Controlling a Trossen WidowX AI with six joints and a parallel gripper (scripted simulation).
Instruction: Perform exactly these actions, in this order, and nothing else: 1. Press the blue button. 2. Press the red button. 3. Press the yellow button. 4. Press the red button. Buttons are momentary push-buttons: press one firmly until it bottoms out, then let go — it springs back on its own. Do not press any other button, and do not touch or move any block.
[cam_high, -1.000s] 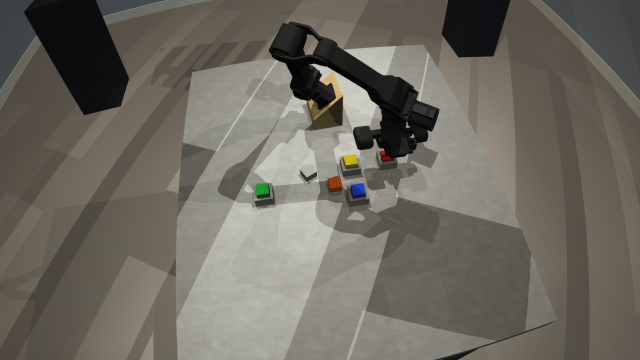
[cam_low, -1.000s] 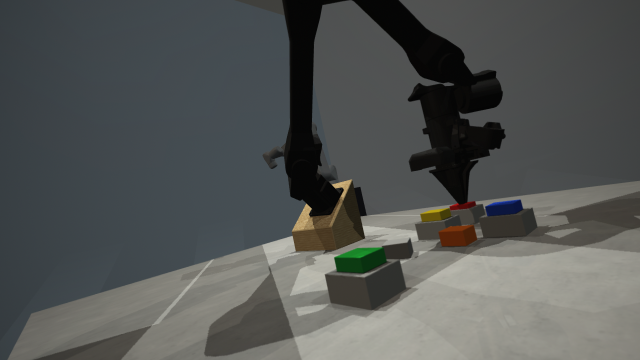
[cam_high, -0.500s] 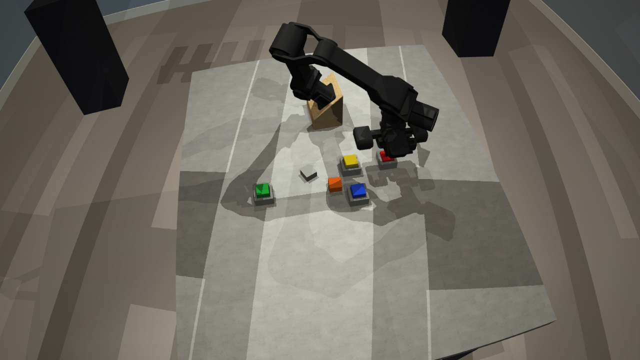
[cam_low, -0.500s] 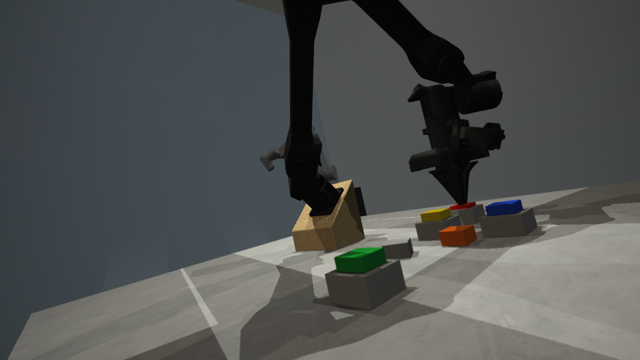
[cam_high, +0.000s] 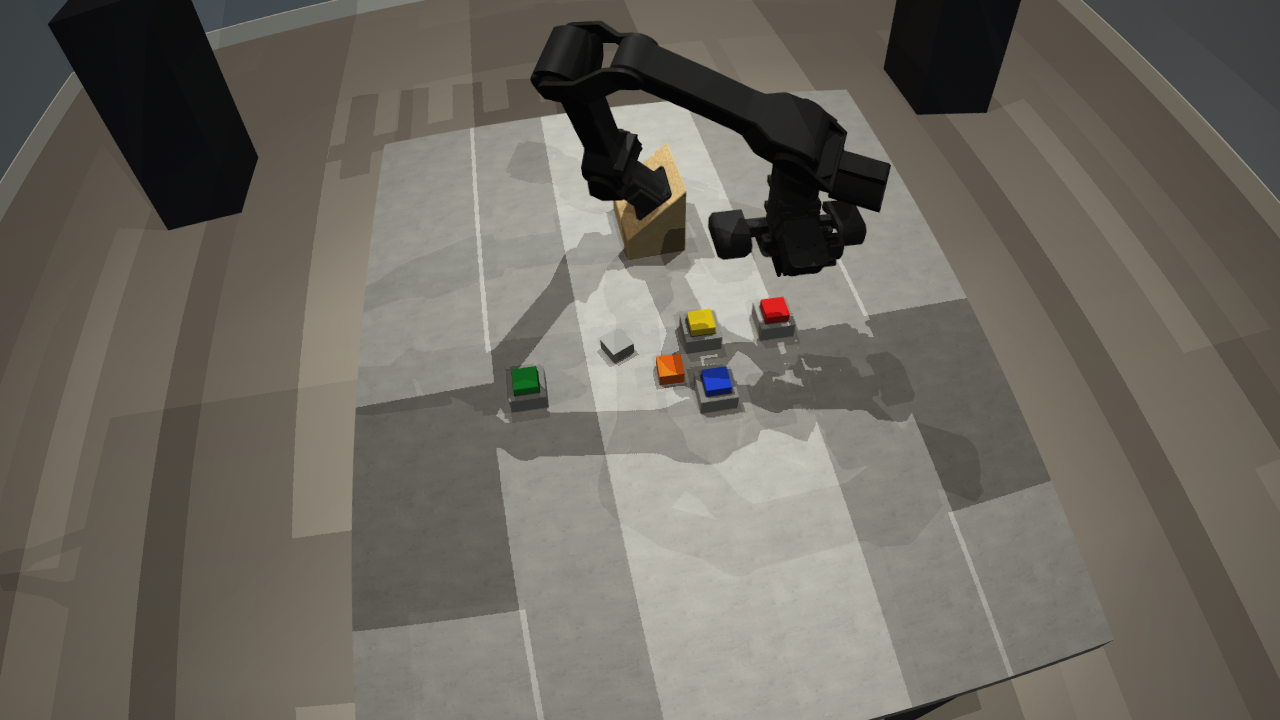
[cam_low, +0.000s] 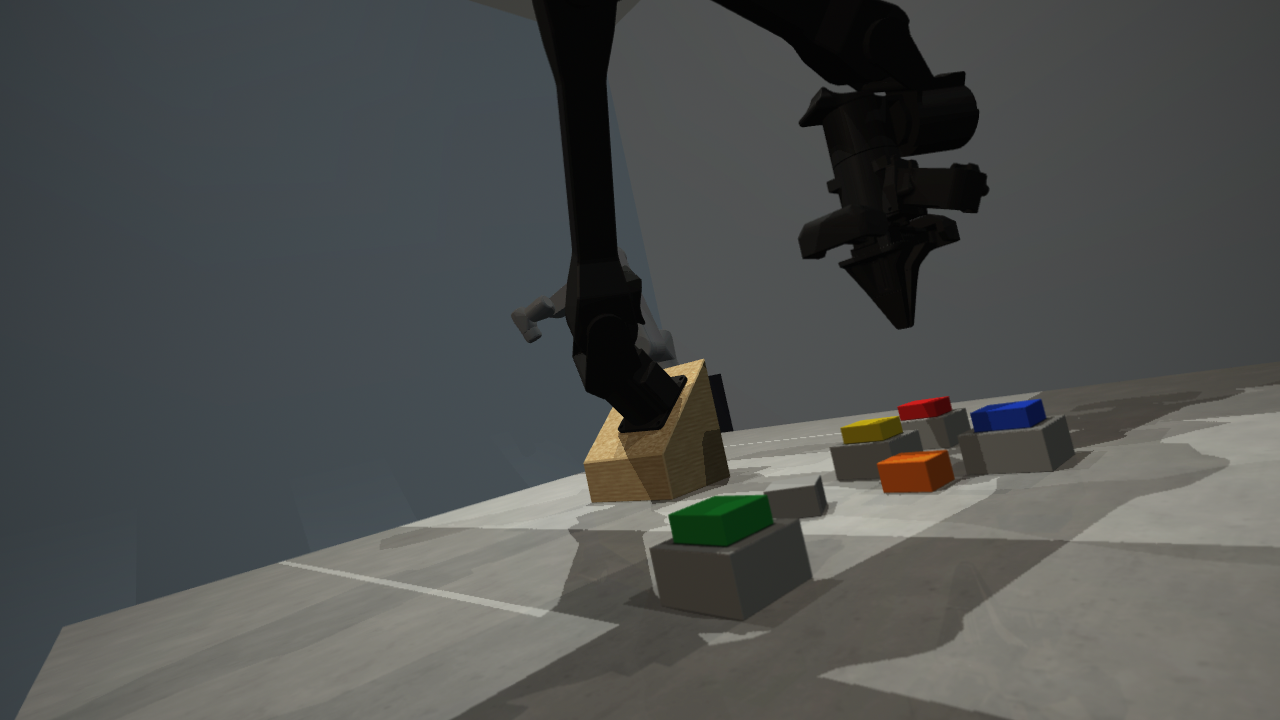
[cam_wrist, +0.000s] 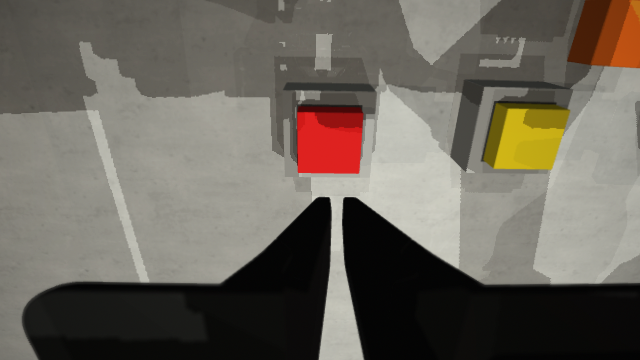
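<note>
My gripper (cam_low: 905, 325) (cam_wrist: 336, 210) is shut and empty, and hangs well above the table, near the red button. The red button (cam_high: 774, 309) (cam_low: 924, 408) (cam_wrist: 329, 142) stands up out of its grey base, just ahead of the fingertips in the wrist view. The yellow button (cam_high: 700, 322) (cam_low: 870, 430) (cam_wrist: 529, 137) is beside it, also raised. The blue button (cam_high: 716, 380) (cam_low: 1009, 416) is raised on its base and is out of the wrist view. Nothing touches any of the three buttons.
A green button (cam_high: 524, 380) (cam_low: 720, 521) stands apart on the left in the top view. An orange block (cam_high: 669, 368) (cam_low: 914, 471) (cam_wrist: 604, 35) lies between the yellow and blue buttons. A grey block (cam_high: 616, 347) (cam_low: 799, 498) lies left of it. The arm's wooden base (cam_high: 657, 234) (cam_low: 626, 479) is behind.
</note>
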